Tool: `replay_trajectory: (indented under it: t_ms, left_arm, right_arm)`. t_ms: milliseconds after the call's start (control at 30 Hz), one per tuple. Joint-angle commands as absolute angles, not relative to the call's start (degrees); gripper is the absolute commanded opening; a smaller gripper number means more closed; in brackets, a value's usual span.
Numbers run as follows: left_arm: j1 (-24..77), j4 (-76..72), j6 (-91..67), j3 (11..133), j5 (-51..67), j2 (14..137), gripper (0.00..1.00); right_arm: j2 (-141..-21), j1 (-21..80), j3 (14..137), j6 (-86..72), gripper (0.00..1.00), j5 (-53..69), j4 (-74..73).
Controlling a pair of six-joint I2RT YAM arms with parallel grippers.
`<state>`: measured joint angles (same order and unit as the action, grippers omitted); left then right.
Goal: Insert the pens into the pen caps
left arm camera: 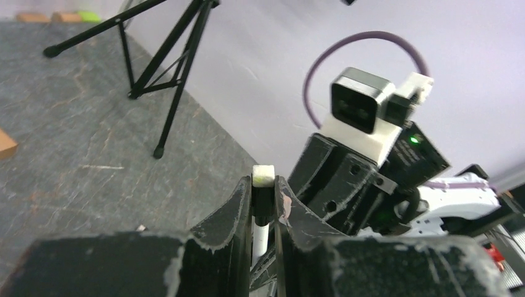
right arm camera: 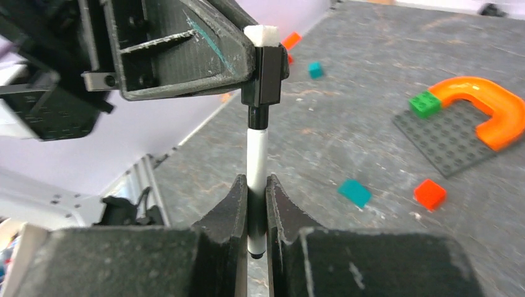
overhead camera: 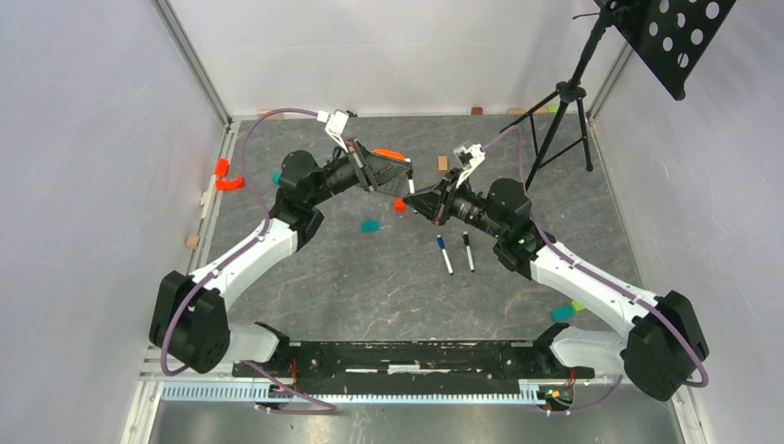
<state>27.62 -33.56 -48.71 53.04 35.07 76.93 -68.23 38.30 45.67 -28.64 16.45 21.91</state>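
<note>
Left gripper [left arm camera: 264,185] clamps the black pen cap [right arm camera: 265,74] while the right gripper [right arm camera: 252,185] pinches the white pen [right arm camera: 255,151] in line, so its tip can seat.

smooth white plastic pen [right arm camera: 256,154]; matt black cap [right arm camera: 266,77]; matt mottled table [right arm camera: 371,111]

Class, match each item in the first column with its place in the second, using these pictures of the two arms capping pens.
Column one:
1 black cap
2 white pen barrel
3 blue-ended pen
4 orange arch

Column two:
a lying loose on the table
b gripped in the right tool
c partly on the grey studded plate
d gripped in the left tool

Pairs: 1-d, 2-b, 3-a, 4-c
</note>
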Motion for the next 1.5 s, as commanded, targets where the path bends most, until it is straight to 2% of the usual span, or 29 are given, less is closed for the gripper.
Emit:
replay_trajectory:
  t_ms: [0,300,533,900,933,1000,1100,1233,1300,1367,1467]
  left_arm:
    - [29.8,-36.2,-51.1,50.3,45.9,76.0,0.02]
    - [31.7,-41.4,-50.7,49.6,50.2,74.7,0.02]
    - [33.4,-57.3,-59.1,48.7,56.7,76.6,0.02]
    - [35.8,-58.7,-57.3,48.2,58.8,75.4,0.03]
    - [35.8,-58.6,-57.3,48.2,58.6,75.4,0.06]
    - [35.7,-57.9,-56.6,48.0,58.1,75.0,0.23]
    - [35.6,-55.0,-54.5,48.2,57.7,74.0,0.42]
    - [35.3,-53.7,-52.9,47.7,56.7,72.3,0.77]
    - [34.9,-53.4,-52.3,47.3,56.0,71.5,0.89]
    - [34.3,-52.6,-51.7,47.0,55.0,70.8,0.99]
    - [33.0,-50.0,-49.3,45.6,50.7,68.5,1.00]
  right_arm:
    - [-65.4,35.4,46.3,-37.2,0.00,26.9,49.1]
    - [-64.3,30.5,46.2,-44.3,0.00,37.7,61.8]
    - [-65.4,30.2,47.4,-51.6,0.00,46.1,76.7]
    - [-69.1,29.9,51.8,-65.9,0.00,50.1,91.9]
    - [-68.9,29.8,51.6,-65.8,0.00,50.1,91.5]
    - [-68.2,29.8,51.1,-64.7,0.00,50.2,90.3]
    - [-66.5,29.9,49.7,-61.1,0.00,50.2,85.8]
    - [-63.4,29.8,47.8,-53.2,0.00,49.9,76.4]
    - [-62.2,29.8,47.0,-50.4,0.00,49.5,72.5]
    - [-60.8,29.8,46.5,-46.9,0.00,48.2,66.3]
    - [-56.8,29.9,46.4,-36.8,0.00,41.5,50.0]
